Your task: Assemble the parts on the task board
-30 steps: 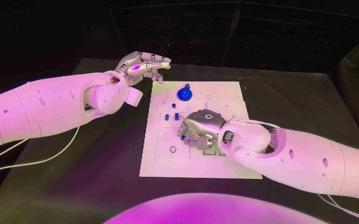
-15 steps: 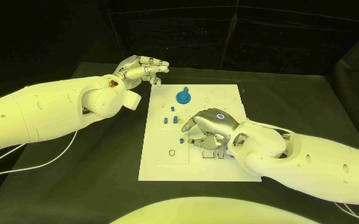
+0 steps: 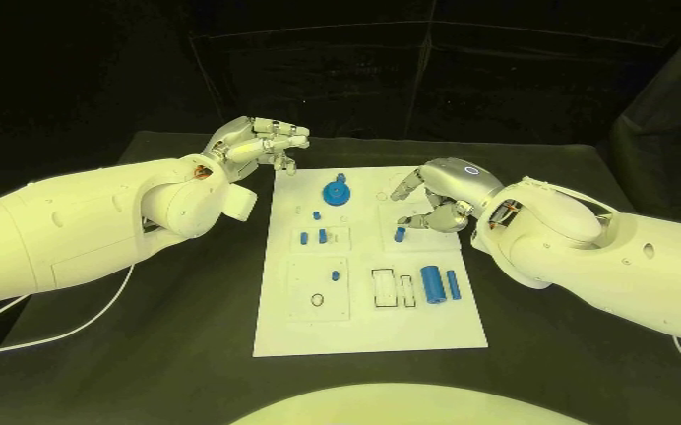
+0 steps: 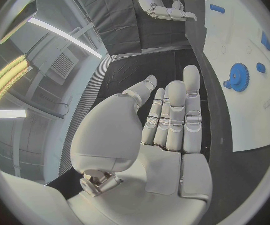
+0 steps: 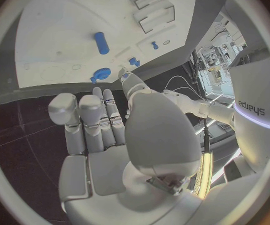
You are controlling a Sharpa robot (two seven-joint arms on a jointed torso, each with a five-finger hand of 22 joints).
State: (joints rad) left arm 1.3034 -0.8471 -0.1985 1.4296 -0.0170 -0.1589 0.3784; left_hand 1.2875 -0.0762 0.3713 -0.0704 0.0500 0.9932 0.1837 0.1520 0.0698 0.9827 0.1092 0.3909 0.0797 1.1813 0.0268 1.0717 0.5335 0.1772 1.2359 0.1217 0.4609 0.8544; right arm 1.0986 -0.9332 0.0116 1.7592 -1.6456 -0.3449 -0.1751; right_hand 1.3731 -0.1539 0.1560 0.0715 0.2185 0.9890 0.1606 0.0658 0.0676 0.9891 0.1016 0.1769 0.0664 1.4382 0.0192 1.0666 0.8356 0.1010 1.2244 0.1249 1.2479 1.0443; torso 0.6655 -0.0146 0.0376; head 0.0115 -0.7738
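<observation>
The white task board (image 3: 366, 327) lies in the middle of the black table. A blue gear (image 3: 337, 193) sits at its far end, with several small blue parts (image 3: 322, 236) below it. Two larger blue pegs (image 3: 431, 282) lie side by side at the near right. My right hand (image 3: 440, 199) hovers over the board's far right, fingers spread and empty, beside a small blue peg (image 3: 401, 235). The right wrist view shows that hand (image 5: 103, 130) and peg (image 5: 101, 42). My left hand (image 3: 263, 143) hangs off the board's far left corner, empty, fingers stretched out (image 4: 169, 130) towards the gear (image 4: 238, 77).
A small black ring (image 3: 318, 299) lies on the board's near left. An outlined rectangular slot (image 3: 385, 288) sits left of the two pegs. Black table (image 3: 568, 346) surrounds the board on all sides. A white cable (image 3: 57, 332) trails under my left arm.
My right hand has lifted from the board's near middle and moved to its far right, uncovering the two larger blue pegs. The left hand has barely moved. The camera has shifted.
</observation>
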